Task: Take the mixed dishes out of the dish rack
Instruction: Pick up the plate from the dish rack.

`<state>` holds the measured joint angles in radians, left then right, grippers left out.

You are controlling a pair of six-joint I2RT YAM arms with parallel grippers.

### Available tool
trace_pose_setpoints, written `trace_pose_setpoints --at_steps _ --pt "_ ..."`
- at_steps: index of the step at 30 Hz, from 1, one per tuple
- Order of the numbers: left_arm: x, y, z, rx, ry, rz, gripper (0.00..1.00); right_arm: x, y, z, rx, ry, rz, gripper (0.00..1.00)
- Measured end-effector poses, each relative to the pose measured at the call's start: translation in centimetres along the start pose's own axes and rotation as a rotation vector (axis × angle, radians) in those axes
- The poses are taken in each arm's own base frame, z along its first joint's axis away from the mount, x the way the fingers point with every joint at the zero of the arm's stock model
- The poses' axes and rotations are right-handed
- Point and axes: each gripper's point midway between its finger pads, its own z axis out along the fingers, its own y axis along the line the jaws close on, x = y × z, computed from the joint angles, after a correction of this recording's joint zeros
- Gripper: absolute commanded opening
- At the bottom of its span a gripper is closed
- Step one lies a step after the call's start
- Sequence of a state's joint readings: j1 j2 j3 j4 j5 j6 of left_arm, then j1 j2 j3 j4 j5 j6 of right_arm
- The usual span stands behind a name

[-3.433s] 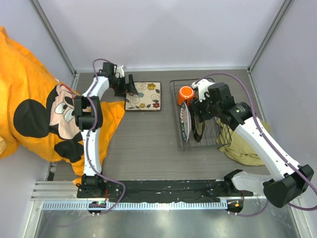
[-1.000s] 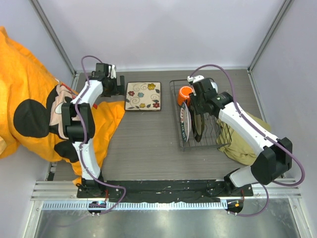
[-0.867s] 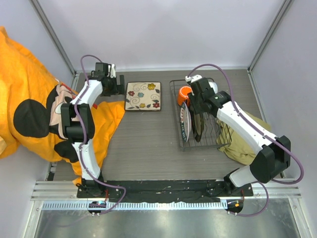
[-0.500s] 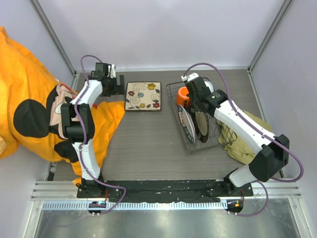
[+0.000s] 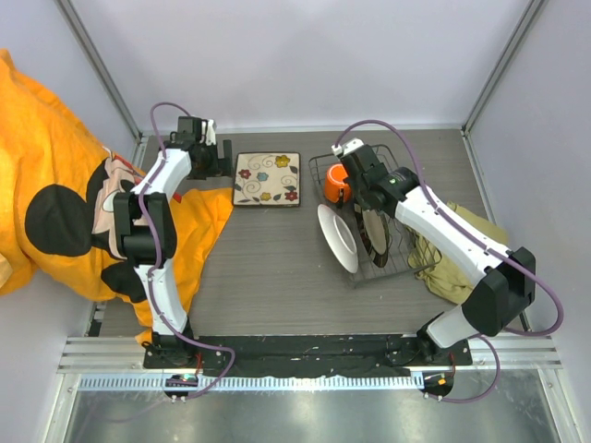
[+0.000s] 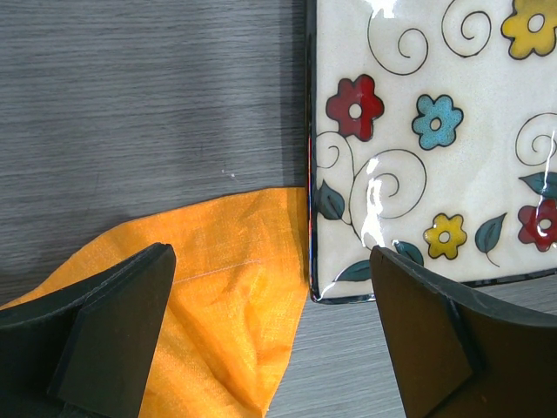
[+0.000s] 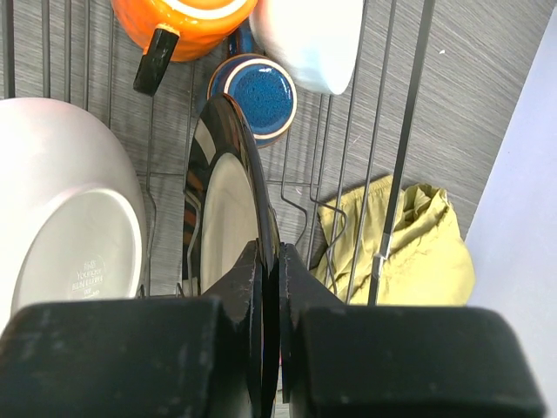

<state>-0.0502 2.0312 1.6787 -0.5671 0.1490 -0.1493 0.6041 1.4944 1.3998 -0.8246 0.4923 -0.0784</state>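
Looking from the right wrist camera, the right gripper (image 7: 270,261) has its two dark fingers pinched together on the top edge of the round dark-rimmed plate (image 7: 228,205), which stands upright on edge between the wires of the dish rack (image 7: 409,104). Just left of it a white-backed plate leans tipped over, its underside and printed base mark toward the lens. Beyond the plate: small dark-blue cup (image 7: 259,94), base facing the camera, with the orange mug (image 7: 187,16) to its upper left, dark handle pointing down, and a white rounded dish (image 7: 309,35) to its upper right. Olive cloth (image 7: 418,248) is bunched outside the rack wires on the right. From overhead, the rack sits askew on the grey table (image 5: 268,268), the white-backed plate leaning out over its left side and the mug at its far left corner. Left gripper (image 6: 268,261) hangs with fingers spread wide, holding nothing, over a corner of orange cloth (image 6: 218,313). Square cream plate with flower swirls (image 6: 435,131) lies flat on the table just beside that gripper, well apart from the rack; the cloth corner meets the plate's near left edge, and whether it tucks under I cannot tell.
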Motion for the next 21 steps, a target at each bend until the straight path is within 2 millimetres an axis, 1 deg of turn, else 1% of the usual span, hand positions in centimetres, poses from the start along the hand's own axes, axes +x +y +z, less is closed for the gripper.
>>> trace_pose_setpoints --at_steps 10,21 --pt "0.0 0.0 0.0 0.000 0.001 0.001 1.00 -0.7 0.4 -0.3 0.012 0.004 -0.061 0.01" --pt "0.1 0.0 0.0 0.000 0.005 0.002 1.00 -2.8 -0.8 -1.6 0.040 -0.048 -0.080 0.01"
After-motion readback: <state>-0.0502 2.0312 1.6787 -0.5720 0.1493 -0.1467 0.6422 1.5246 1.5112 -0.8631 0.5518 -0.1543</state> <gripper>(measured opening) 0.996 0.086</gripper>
